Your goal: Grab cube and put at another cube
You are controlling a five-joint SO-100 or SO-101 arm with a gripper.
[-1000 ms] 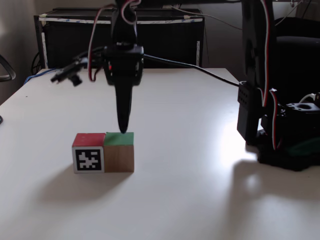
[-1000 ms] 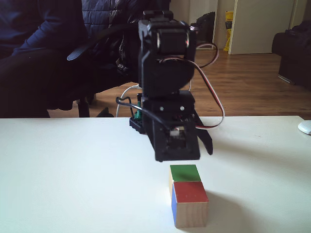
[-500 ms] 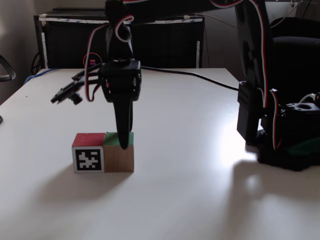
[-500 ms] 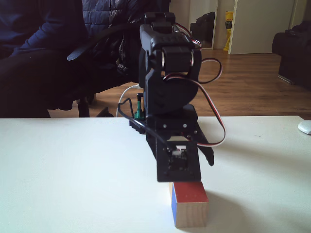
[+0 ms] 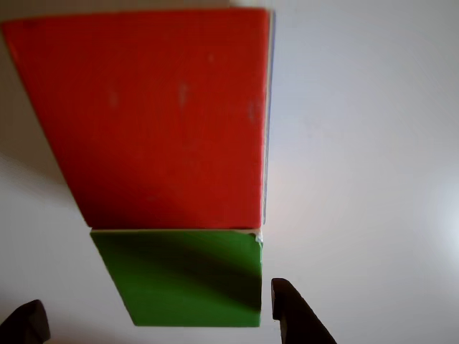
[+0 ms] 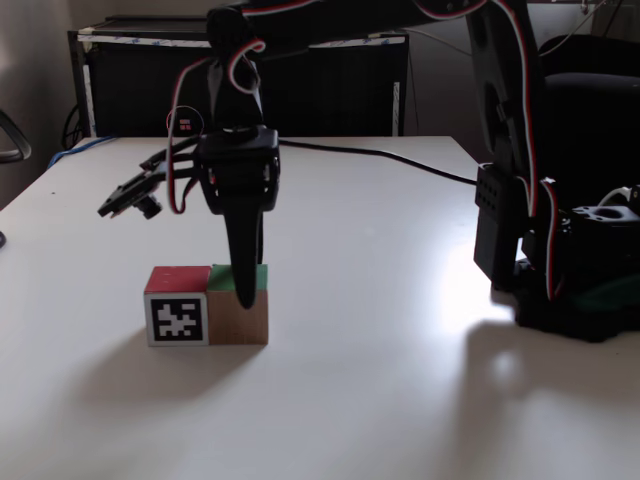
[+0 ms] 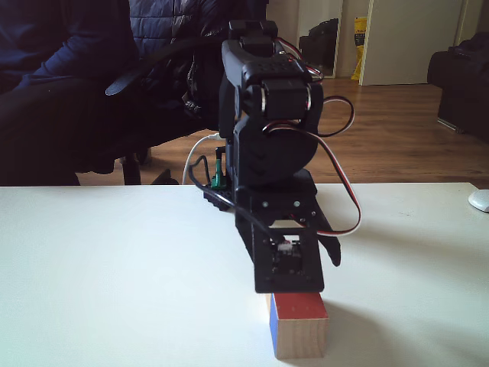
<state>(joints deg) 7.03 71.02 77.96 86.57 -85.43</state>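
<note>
The cube, wood with a green top, rests on the white table touching another cube, which has a red top and a black-and-white marker face. In the other view the green face lies just below the red face. My gripper is open, with one dark fingertip on either side of the green cube, touching neither side. From the side, my gripper points straight down onto the cube's green top. In a fixed view the gripper hides the green cube behind the red-and-blue cube.
The arm's base stands at the table's right side. A black cable runs across the far table. A black cabinet is behind the table. A seated person is at the far edge, and a white object lies at the right.
The gripper has come down from above the green cube until its fingertips reach the cube's top. Both cubes stayed in place.
</note>
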